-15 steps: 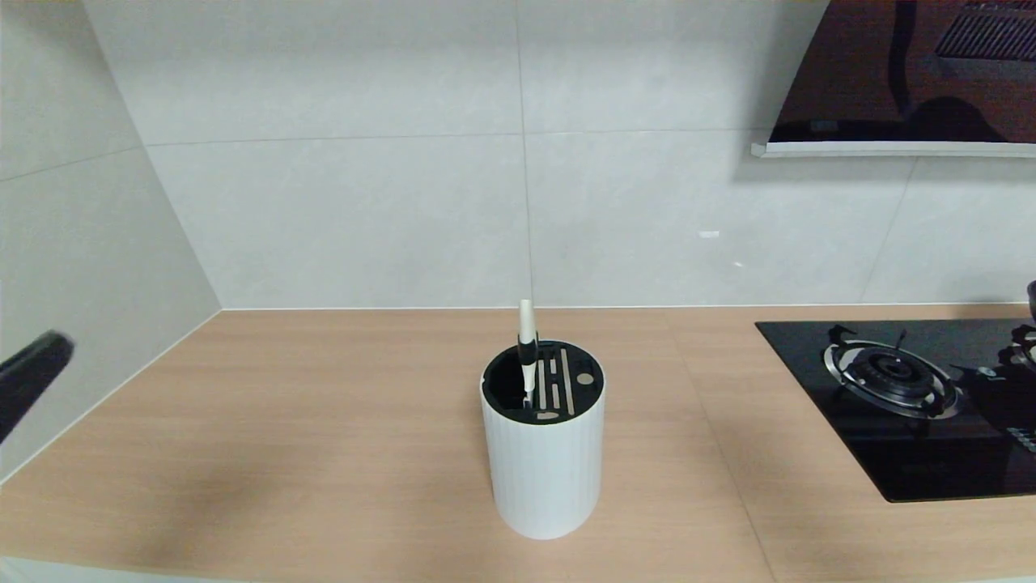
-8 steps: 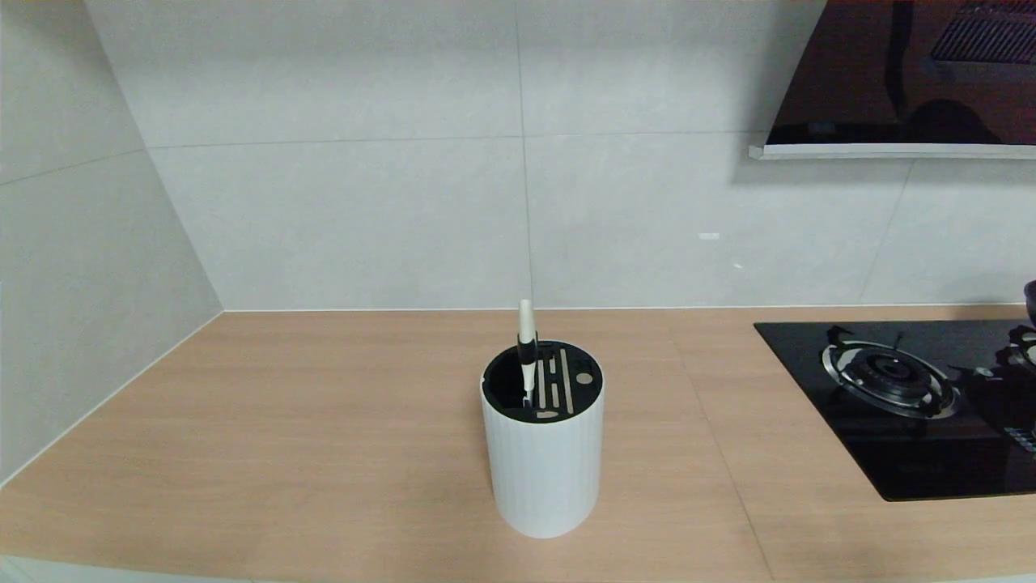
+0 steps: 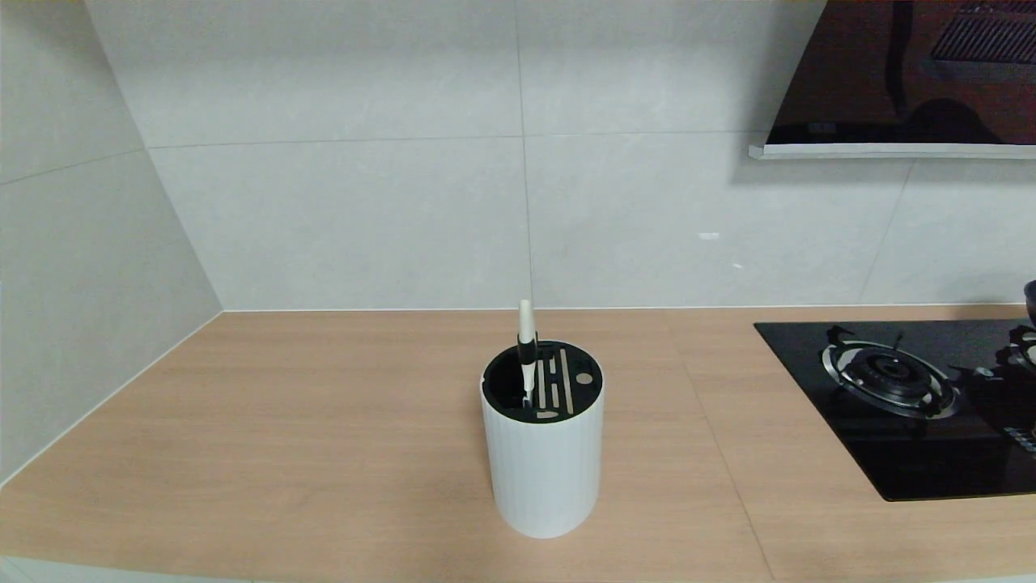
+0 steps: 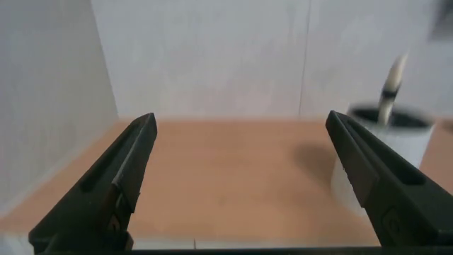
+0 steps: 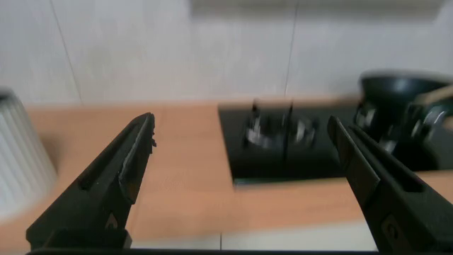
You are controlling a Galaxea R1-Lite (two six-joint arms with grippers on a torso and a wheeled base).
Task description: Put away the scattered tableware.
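head view: a white ribbed holder (image 3: 544,465) stands upright near the middle of the wooden bench (image 3: 283,453), well apart from the tiled wall (image 3: 340,219) behind it. its black top insert has several slots and one larger opening on the robot's left side. a utensil (image 3: 526,336) with a cream handle and a black band stands in that larger opening, nearly upright, its handle rising above the rim; what kind of utensil it is cannot be told. on the robot's right a black gas hob (image 3: 890,413) is set into the bench, and a dark range hood (image 3: 906,73) hangs on the wall above it.

left wrist view: the left claw (image 4: 241,120) is spread wide with nothing between its two dark fingers (image 4: 106,191); it hovers above the bench, apart from everything on it. the holder (image 4: 417,140) sits farther off beyond one finger, with the utensil's (image 4: 393,81) handle sticking up out of it.

right wrist view: the right claw (image 5: 241,126) is likewise spread wide and has hold of nothing, hanging over the bench's near edge. the holder's (image 5: 18,159) ribbed side shows at one side, and the hob (image 5: 297,142) lies ahead between the fingers, with a dark, blurred pot (image 5: 396,88) on its far burner.
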